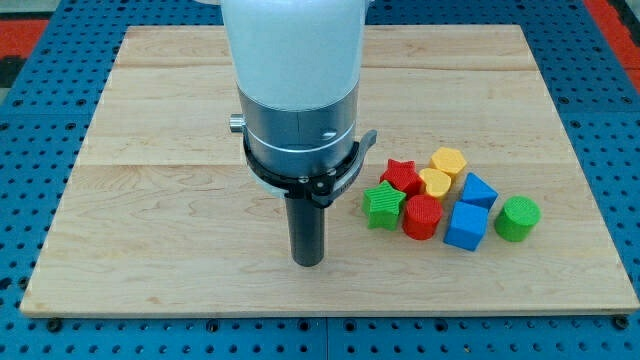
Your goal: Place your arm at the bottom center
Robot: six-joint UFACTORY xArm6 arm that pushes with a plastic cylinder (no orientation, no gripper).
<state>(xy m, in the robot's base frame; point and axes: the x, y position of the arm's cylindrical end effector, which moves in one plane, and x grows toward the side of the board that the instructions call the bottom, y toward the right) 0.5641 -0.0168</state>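
My tip [308, 262] rests on the wooden board [150, 200] near the view's bottom, just left of centre. The white and grey arm body rises above it and hides the board's middle. A cluster of blocks lies to the tip's right: a green star [382, 205], a red star [402, 177], a red cylinder [422, 217], a yellow heart-like block [435, 183], a yellow hexagon [449, 161], a blue cube [465, 225], a blue block [478, 189] and a green cylinder [517, 218]. The tip is clear of the green star, the nearest block.
The board sits on a blue pegboard table [40, 90] that shows on all sides. A red strip [612, 18] shows at the view's top right corner.
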